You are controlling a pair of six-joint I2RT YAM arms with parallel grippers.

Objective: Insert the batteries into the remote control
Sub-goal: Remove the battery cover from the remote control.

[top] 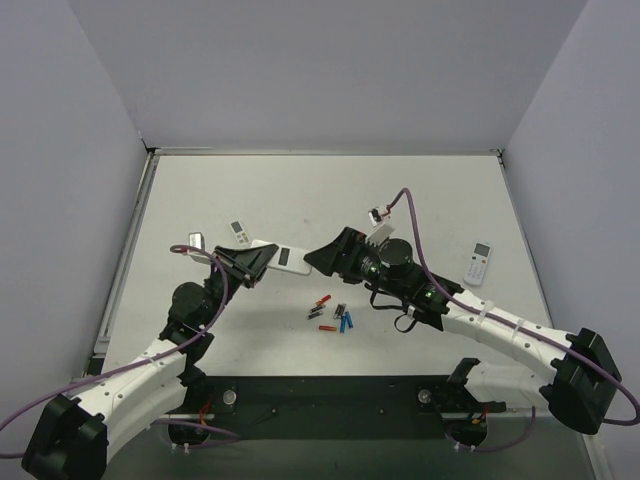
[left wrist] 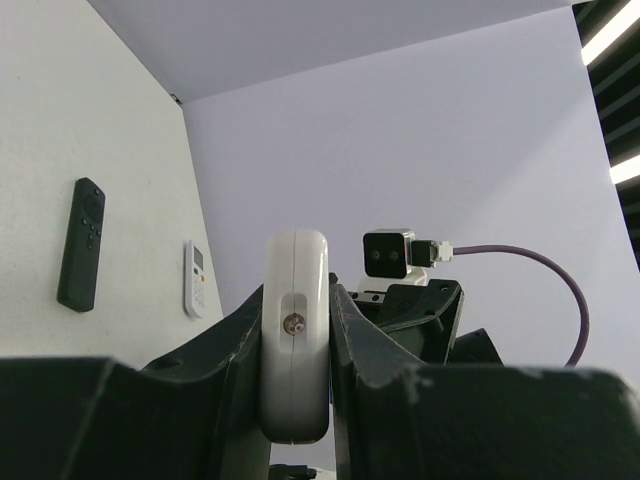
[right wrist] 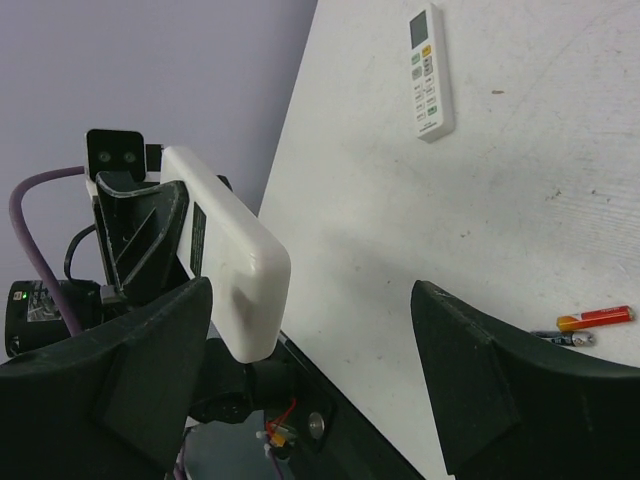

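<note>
Currently left end effector [top: 248,263] pinches short white remote control [left wrist: 295,340] aloft; right end effector [right wrist: 310,380] spread, empty. Next likely: grasp remote control with right end effector too.

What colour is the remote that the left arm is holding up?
White, with a small dark rectangle; the remote control shows best in the right wrist view.
</note>
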